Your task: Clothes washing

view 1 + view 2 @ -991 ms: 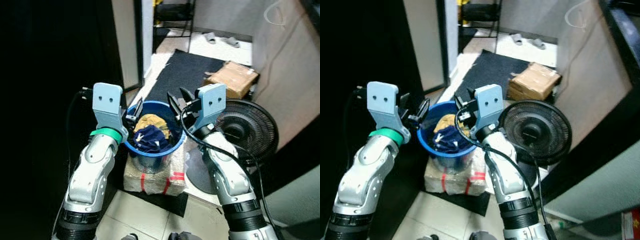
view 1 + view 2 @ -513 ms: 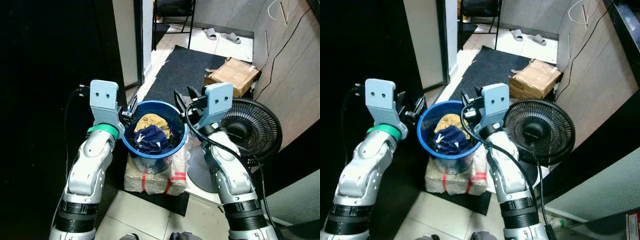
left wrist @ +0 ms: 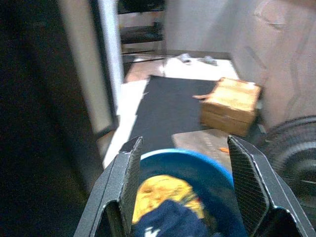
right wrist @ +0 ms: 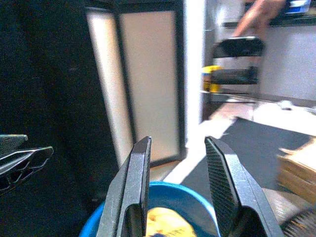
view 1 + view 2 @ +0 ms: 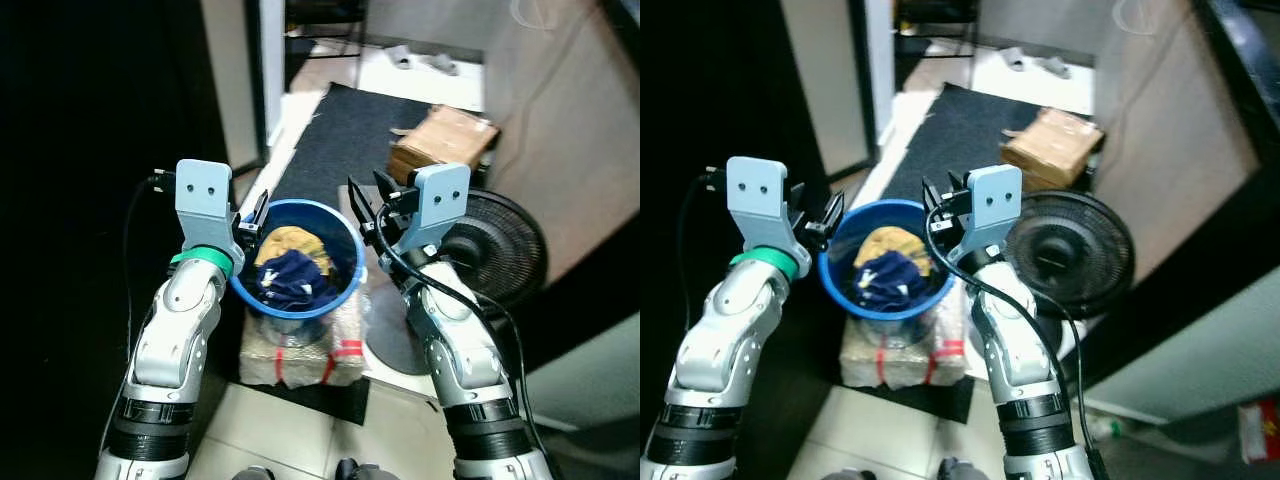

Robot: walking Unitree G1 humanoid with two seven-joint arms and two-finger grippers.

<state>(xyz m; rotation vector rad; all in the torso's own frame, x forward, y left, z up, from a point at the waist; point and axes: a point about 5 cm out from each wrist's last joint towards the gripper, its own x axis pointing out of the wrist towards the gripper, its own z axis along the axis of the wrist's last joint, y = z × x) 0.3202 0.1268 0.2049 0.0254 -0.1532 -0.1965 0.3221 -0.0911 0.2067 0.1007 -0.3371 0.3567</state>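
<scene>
A blue bucket (image 5: 343, 232) stands on a wrapped block and holds a yellow garment (image 5: 283, 240) and a navy garment (image 5: 290, 278). My left gripper (image 5: 254, 212) hovers open at the bucket's left rim. In the left wrist view the bucket (image 3: 197, 160) and both garments lie between and beyond its spread fingers. At the bucket's right rim my right gripper (image 5: 366, 200) is open too, with nothing between its fingers. Its wrist view looks across the bucket (image 4: 168, 195) toward my left gripper's fingers (image 4: 19, 158).
The bucket's base is a plastic-wrapped block with red tape (image 5: 300, 352). A black floor fan (image 5: 500, 250) stands close on the right. Behind lie a cardboard box (image 5: 445, 140), a dark mat (image 5: 345, 130) and slippers (image 5: 420, 60). A dark wall and door frame (image 5: 215, 90) are on the left.
The whole picture has shifted with the camera. Both grippers still flank the bucket, open as before, and the clothes lie unmoved.
</scene>
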